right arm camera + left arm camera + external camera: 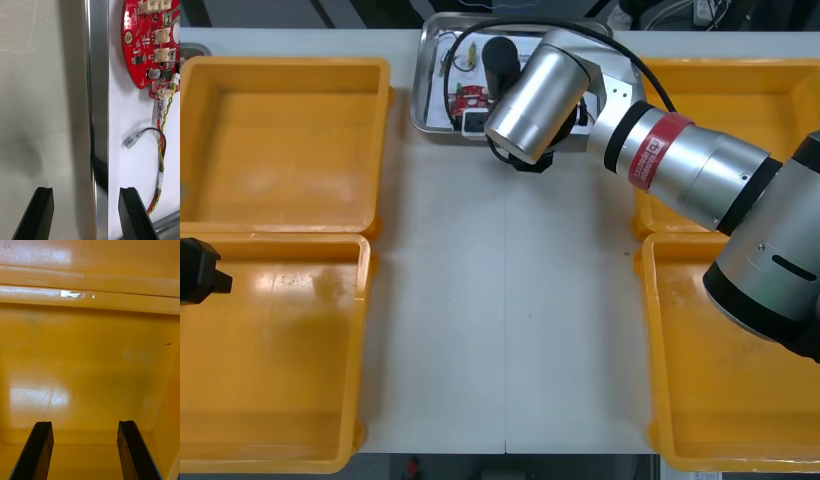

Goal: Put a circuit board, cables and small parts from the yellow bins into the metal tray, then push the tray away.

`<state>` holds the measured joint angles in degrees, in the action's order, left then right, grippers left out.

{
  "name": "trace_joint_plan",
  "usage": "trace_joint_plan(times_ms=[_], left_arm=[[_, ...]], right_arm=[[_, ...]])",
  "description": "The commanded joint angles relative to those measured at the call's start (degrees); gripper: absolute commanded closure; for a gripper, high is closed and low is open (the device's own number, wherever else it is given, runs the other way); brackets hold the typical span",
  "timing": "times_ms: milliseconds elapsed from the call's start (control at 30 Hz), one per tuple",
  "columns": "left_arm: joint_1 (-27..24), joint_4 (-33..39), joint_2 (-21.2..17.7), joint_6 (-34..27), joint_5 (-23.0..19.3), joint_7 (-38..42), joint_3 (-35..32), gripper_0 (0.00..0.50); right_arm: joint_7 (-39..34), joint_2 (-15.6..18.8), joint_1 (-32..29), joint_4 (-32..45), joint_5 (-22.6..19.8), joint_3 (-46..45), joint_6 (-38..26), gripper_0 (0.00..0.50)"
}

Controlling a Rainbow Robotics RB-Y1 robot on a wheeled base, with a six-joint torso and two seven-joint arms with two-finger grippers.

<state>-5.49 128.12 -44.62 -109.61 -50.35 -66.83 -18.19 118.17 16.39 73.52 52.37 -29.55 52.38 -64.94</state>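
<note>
One metal tray (98, 93) holds one circuit board (148, 45), one red-yellow cable (162, 150); right gripper (85, 213) spread astride tray rim; left gripper (85, 452) spread, well apart from tray.

The right arm (660, 155) reaches across the tabletop (500, 330) to the metal tray (423, 100) at its far edge, and its silver wrist (535, 95) covers the tray's near right part. A red circuit board (471, 98) lies in the tray. Yellow bins (280, 140) stand two at each side, and the left pincer (208, 272) hangs over the near left one.
</note>
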Motion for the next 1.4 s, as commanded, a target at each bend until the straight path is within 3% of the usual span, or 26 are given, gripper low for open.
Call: trace_joint_plan(times_ms=[33, 233, 400, 667, 967, 1400], left_arm=[[1.18, 1.79, -2.31, -0.39, -0.36, -4.45, -1.59, 0.0], [1.18, 1.79, -2.31, -0.39, -0.36, -4.45, -1.59, 0.0], [1.18, 1.79, -2.31, -0.39, -0.36, -4.45, -1.59, 0.0], [1.18, 1.79, -2.31, -0.39, -0.36, -4.45, -1.59, 0.0], [1.18, 1.79, -2.31, -0.39, -0.36, -4.45, -1.59, 0.0], [1.18, 1.79, -2.31, -0.39, -0.36, -4.45, -1.59, 0.0]], right_arm=[[1.09, 0.22, 2.51, 8.1, -0.16, -6.94, -8.45, 0.0], [0.39, 2.77, -1.62, 19.44, 0.72, -13.09, -20.93, 0.0], [-1.37, 3.12, -7.43, 29.28, 4.24, -19.5, -31.21, 0.0], [-14.29, 3.21, -12.17, 40.88, 4.68, -26.54, -45.06, 0.0], [-25.54, 4.26, -19.03, 53.89, 4.5, -34.45, -45.06, 0.0], [-39.25, 12.61, -32.74, 71.38, 1.07, -38.49, -45.06, 0.0]])
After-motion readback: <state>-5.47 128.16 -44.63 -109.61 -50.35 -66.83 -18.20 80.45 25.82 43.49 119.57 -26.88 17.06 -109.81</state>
